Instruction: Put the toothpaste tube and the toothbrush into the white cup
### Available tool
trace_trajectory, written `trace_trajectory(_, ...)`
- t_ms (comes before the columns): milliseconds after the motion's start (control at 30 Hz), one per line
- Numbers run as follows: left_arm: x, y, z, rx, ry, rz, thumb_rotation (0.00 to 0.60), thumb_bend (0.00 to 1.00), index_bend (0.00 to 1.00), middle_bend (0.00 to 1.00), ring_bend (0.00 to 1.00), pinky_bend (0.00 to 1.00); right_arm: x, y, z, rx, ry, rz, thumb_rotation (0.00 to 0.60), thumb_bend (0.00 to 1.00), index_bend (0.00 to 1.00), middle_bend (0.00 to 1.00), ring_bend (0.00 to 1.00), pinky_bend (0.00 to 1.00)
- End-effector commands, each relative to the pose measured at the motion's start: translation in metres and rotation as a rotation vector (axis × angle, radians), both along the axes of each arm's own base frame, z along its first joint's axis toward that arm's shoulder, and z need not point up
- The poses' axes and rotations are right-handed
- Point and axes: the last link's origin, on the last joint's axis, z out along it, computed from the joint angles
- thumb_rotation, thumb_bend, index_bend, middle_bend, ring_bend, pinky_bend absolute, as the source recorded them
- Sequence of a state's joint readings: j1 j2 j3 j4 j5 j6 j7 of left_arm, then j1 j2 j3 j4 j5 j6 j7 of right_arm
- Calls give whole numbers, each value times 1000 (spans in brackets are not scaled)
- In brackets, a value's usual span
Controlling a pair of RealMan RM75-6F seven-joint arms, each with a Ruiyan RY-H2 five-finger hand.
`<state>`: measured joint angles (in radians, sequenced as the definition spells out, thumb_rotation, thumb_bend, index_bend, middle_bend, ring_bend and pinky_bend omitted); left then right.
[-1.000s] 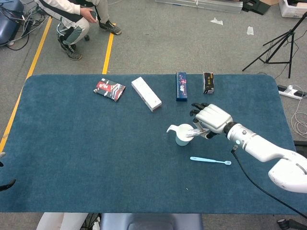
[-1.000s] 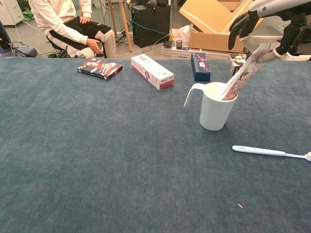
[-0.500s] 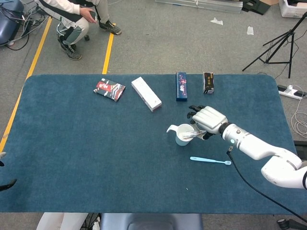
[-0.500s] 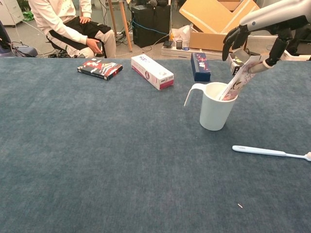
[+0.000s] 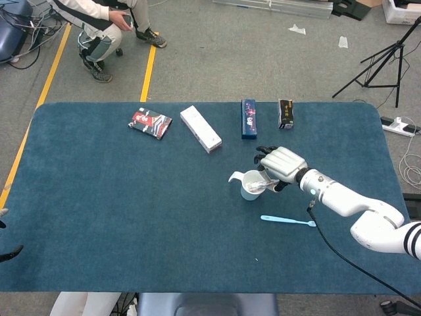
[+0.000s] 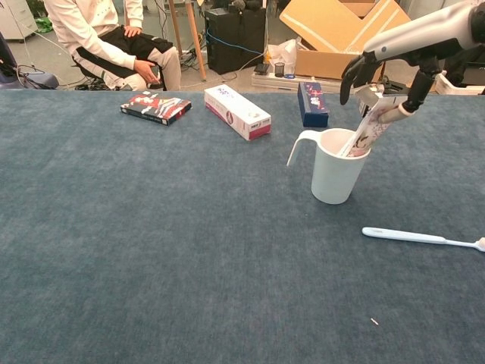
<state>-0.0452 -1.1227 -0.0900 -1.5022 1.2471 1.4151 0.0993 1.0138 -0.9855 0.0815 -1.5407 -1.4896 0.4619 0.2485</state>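
The white cup (image 6: 332, 178) stands upright on the blue table, handle to the left; the head view shows the cup (image 5: 250, 186) right of centre. The toothpaste tube (image 6: 365, 130) leans in it, its lower end inside and its top sticking out to the right. My right hand (image 6: 388, 70) is over the cup's right rim and pinches the tube's top end. From the head camera, that right hand (image 5: 281, 164) covers most of the tube. The light blue toothbrush (image 6: 418, 237) lies flat on the cloth in front of the cup, also visible as the toothbrush (image 5: 288, 220). Only slivers of my left hand (image 5: 9, 253) show at the left edge.
Along the far side lie a red and black box (image 5: 150, 124), a white carton (image 5: 200, 128), a dark blue box (image 5: 248, 118) and a small black box (image 5: 285, 114). A person sits beyond the table at the far left. A tripod stands at the far right.
My right hand has come down and shifted left with the tube, which now sits deeper in the cup. Cup and toothbrush have not moved.
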Motion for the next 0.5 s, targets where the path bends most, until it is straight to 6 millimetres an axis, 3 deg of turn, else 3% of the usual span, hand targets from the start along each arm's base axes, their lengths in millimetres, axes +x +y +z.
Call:
trace_trajectory(33, -1, 0, 0, 1, -1, 1, 600, 0, 192, 404, 246, 238, 0, -1, -1, 1, 0, -3, 600, 321, 776, 260, 0, 183)
trace_trajectory(500, 0, -1, 1, 6, -7, 0, 600, 0, 192, 405, 246, 238, -5, -5, -7, 3, 11, -20, 600, 321, 776, 260, 0, 183)
